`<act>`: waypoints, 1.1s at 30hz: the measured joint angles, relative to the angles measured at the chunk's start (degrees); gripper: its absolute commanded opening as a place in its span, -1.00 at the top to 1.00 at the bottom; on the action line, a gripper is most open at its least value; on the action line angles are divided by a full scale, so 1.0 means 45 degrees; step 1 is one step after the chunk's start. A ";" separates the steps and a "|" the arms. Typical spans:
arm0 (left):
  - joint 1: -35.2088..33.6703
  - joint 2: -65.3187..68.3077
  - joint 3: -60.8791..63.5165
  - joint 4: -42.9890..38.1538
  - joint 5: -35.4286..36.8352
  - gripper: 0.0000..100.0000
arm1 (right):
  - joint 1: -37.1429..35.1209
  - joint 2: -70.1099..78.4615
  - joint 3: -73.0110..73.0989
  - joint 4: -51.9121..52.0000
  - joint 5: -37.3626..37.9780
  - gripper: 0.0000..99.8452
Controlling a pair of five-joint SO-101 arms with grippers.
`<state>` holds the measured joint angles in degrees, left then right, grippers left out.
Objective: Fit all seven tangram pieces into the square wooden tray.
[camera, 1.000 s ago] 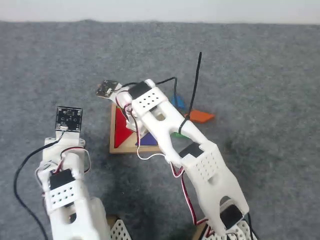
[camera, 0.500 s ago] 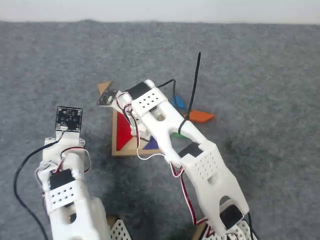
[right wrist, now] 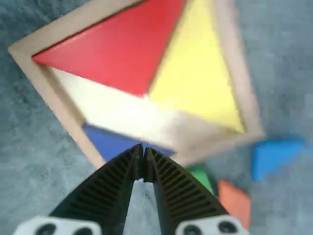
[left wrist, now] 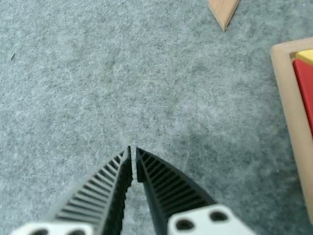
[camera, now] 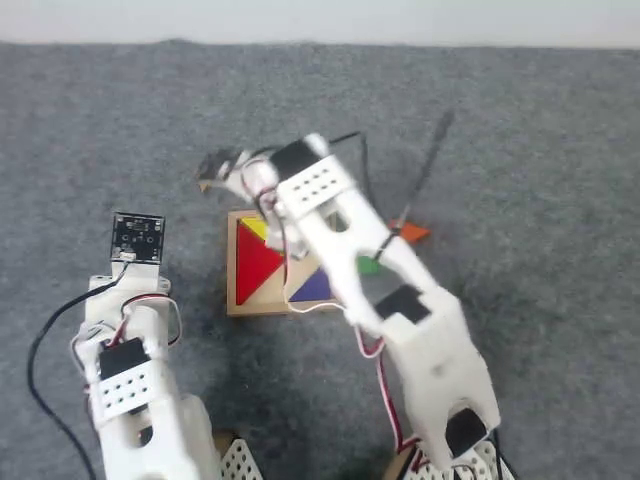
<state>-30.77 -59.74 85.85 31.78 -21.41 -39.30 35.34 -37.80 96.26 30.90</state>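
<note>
**Pieces: three in the tray (camera: 258, 308), four out on the felt (left wrist: 98, 73)**

The square tray lies mid-table, its sides roughly square to the high view. Being square, it has no long axis to call. Inside, the red triangle (camera: 255, 270) has its long edge flat along the rim at the high view's left, apex aimed at the centre. The yellow triangle (right wrist: 195, 83) does the same off the far rim, and a blue piece (right wrist: 110, 139) hugs the near rim. A bare strip of floor runs between red and blue.

The right arm (camera: 320, 195) hangs across the tray. The right gripper (right wrist: 143, 149) has its fingers pinched together on nothing, tips in line with the rim by the blue piece; how high above, I cannot tell. The left gripper (left wrist: 133, 152) hangs over felt beside the tray, fingers closed to a slit, also empty.

Outside, the green piece (right wrist: 200, 176) is just beside the rim, with the orange piece (right wrist: 234, 200) and light-blue piece (right wrist: 274, 152) near it. A wood-coloured triangle (left wrist: 223, 11) lies apart from the tray's corner by the yellow, its sharp corner pointing back toward the left gripper.

The danger, as I read it: those three coloured strays are bunched, so fingers closing on one may shove a neighbour. A low arm could knock the rim and jolt the seated triangles. And a piece lowered at the wrong angle would ride up on the rim rather than seat.
</note>
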 measured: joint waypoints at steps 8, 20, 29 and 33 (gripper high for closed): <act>0.0000 0.0000 0.0000 0.0000 0.0000 0.98 | 0.1797 -0.4239 0.4063 0.0254 -0.0938 0.93; 0.1797 0.0000 -0.1934 0.1250 0.0000 0.97 | 0.2071 -1.4711 1.8794 -0.8596 -0.1348 0.93; 0.3243 0.0586 -0.4708 0.3399 0.0000 0.91 | 0.2540 -1.5140 1.9829 -0.9534 -0.2129 0.93; 0.3341 0.3165 -0.6466 0.3556 0.0000 0.89 | 0.2579 -1.4085 1.9829 -0.9573 -0.2168 0.93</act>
<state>-15.74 -45.49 56.75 47.78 -21.41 -27.69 -28.04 51.43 53.19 21.14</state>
